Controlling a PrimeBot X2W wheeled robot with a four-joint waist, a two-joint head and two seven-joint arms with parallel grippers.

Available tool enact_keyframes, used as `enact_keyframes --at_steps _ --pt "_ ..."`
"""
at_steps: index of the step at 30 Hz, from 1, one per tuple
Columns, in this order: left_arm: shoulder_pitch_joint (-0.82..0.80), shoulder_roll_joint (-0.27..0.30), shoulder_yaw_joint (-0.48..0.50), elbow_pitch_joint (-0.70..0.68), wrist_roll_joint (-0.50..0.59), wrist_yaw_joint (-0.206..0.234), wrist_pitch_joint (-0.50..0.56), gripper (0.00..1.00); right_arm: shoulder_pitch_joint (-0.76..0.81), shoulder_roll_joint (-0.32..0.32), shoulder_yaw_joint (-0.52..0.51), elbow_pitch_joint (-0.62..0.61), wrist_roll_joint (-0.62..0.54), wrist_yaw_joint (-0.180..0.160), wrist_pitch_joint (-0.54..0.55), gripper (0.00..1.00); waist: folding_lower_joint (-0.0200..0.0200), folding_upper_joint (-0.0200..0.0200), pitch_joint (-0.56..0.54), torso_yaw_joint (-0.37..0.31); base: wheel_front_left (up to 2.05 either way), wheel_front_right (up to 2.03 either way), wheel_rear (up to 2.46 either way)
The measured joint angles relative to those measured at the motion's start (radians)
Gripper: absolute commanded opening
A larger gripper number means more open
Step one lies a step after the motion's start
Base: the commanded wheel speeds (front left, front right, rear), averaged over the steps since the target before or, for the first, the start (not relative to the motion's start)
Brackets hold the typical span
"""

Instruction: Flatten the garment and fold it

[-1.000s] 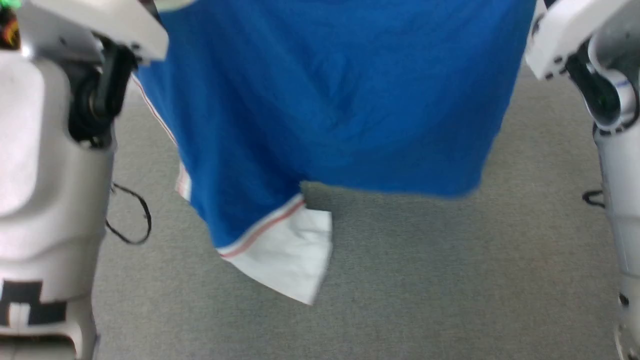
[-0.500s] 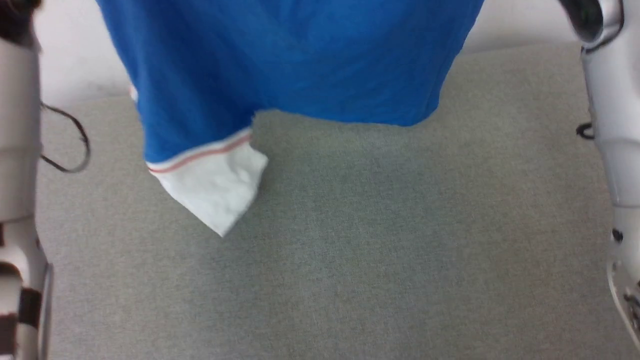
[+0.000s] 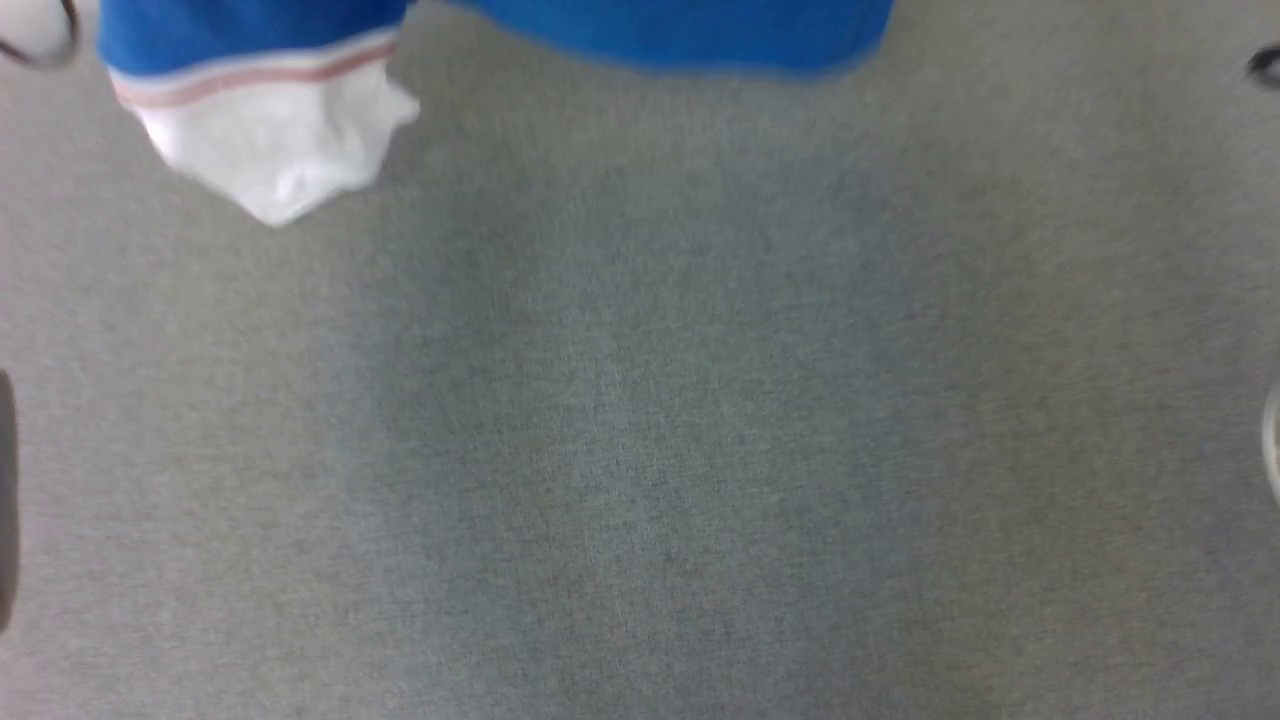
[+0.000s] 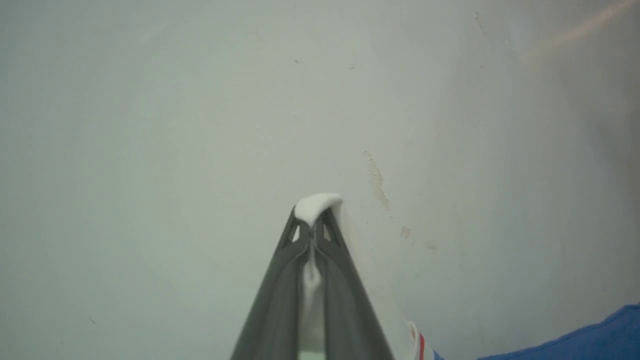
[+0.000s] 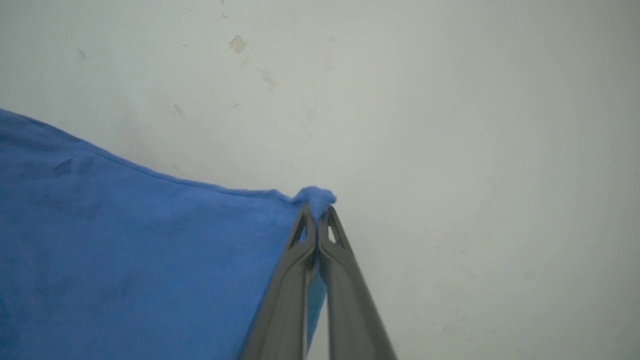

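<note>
The garment [image 3: 690,30] hangs in the air; in the head view its blue lower edge crosses the top, and a white sleeve [image 3: 275,140] with a thin red stripe dangles at the upper left above the grey surface. In the left wrist view my left gripper [image 4: 315,220] is shut on a white fold of the garment [image 4: 317,205], with a bit of blue cloth at the lower right. My right gripper [image 5: 317,212] is shut on a blue corner of the garment [image 5: 145,250], which spreads out to the left of its fingers.
A grey cloth-covered surface [image 3: 650,430] spreads below the hanging garment. A pale wall [image 4: 175,125] with small chips in the paint stands behind both grippers. A dark cable loop [image 3: 40,40] shows at the top left corner.
The garment has gone up in the head view, from filling the upper half to a strip at the top. Both pale arms have nearly left that view.
</note>
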Motion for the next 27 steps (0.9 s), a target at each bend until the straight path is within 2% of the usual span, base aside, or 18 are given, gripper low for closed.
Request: enact_keyframes --at_steps 7,17,22,27 --pt "-0.119 -0.017 -0.019 0.012 0.028 -0.049 -0.146 0.0 -0.115 -0.009 -0.058 0.002 -0.144 0.0 -0.128 0.0 0.0 0.0 0.134 0.008 0.0 0.0 0.0" --pt "-0.181 -0.028 0.001 -0.011 0.029 -0.1 -0.198 0.0 -0.161 -0.047 -0.164 -0.004 -0.3 0.0 -0.237 0.0 -0.0002 0.0001 0.318 0.033 0.0 0.0 0.0" --pt "-0.069 -0.031 0.054 -0.1 0.023 -0.121 -0.199 0.0 -0.128 -0.044 -0.177 0.006 -0.345 0.0 -0.283 0.0 0.0 0.0001 0.395 0.048 0.0 0.0 0.0" --pt "0.08 -0.048 0.115 -0.193 -0.012 -0.129 -0.199 0.0 -0.079 -0.044 -0.152 0.031 -0.336 0.0 -0.332 0.0 -0.0001 0.0001 0.435 0.068 0.0 0.0 0.0"
